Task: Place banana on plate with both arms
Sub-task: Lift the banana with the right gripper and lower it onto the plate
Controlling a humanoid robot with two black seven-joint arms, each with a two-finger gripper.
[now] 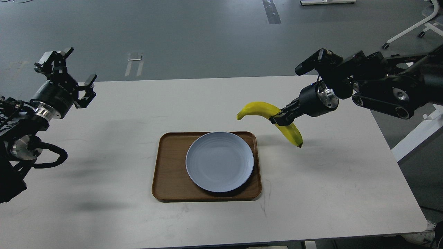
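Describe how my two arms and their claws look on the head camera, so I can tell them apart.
Both are black with silver wrist rings. The left claw has angular, bracket-like black fingers, and a black cable loops below its wrist. The right claw is narrower, on a round black wrist housing.

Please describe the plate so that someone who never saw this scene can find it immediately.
On the white table, near its middle, lies a brown wooden tray. The plate sits on it: round, pale grey-blue, empty, unlike the rectangular brown tray.
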